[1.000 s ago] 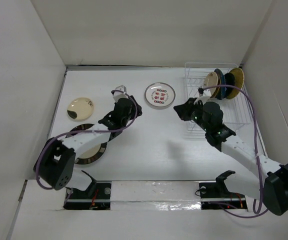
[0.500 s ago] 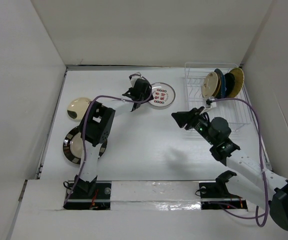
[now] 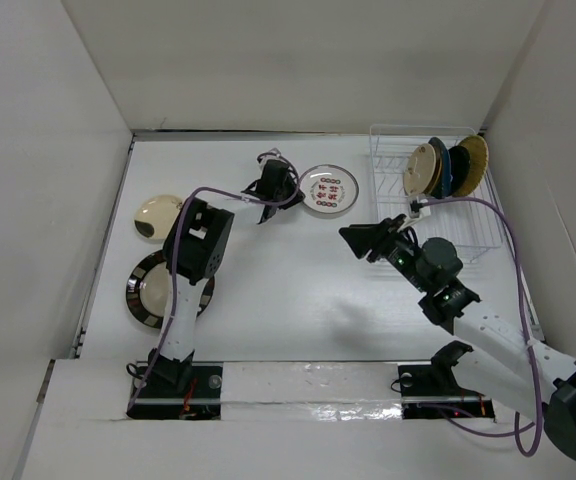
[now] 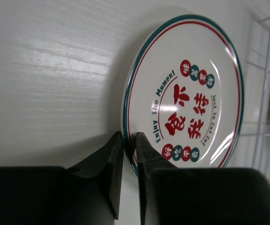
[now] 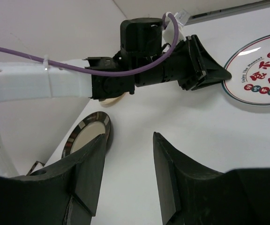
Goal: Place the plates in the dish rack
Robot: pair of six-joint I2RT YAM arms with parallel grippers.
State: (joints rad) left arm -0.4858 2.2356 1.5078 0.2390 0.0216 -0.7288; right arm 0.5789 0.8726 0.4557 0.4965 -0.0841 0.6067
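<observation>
1. Dark-rimmed plate point(image 3: 168, 288): flat on the bench point(image 3: 288, 300), near left; the left arm point(image 3: 198, 240) has moved off it.
2. Right arm point(image 3: 438, 265): drawn back from the dish rack point(image 3: 473, 230); jaws spread, empty.
3. Left arm, now reaching far: jaws clenched on the near rim of the red-green marked plate point(image 4: 186, 93), which has slid slightly rackward and is probably next to load.
4. Five plates point(image 3: 443, 168): standing racked.

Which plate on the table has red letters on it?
The white plate at the left gripper; the cream plate and dark-rimmed plate show no letters.
</observation>
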